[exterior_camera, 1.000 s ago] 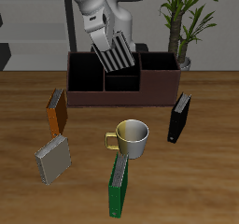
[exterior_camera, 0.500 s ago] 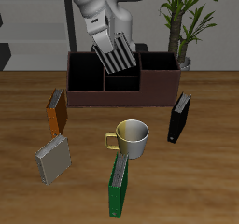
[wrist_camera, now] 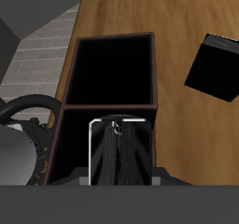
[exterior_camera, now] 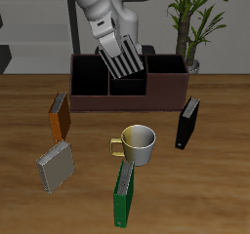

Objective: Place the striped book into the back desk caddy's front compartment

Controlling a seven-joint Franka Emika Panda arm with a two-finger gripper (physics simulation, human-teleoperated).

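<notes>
Hovering over the back desk caddy (exterior_camera: 127,92) at the far side of the table (exterior_camera: 215,170), we have the pickup and the carry done, while the drop into the front compartment (exterior_camera: 127,84) is not yet made. Our claw (exterior_camera: 109,38) is clamped on the striped book (exterior_camera: 123,58), which hangs tilted in the air above the caddy's middle cells, so lowering and letting go are left, we judge.

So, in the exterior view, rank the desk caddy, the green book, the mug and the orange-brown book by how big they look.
1. The back desk caddy, clearly largest.
2. The green book, though it lies nearest the camera, which flatters it.
3. The mug and the orange-brown book look about alike; I would not rank them.
</notes>
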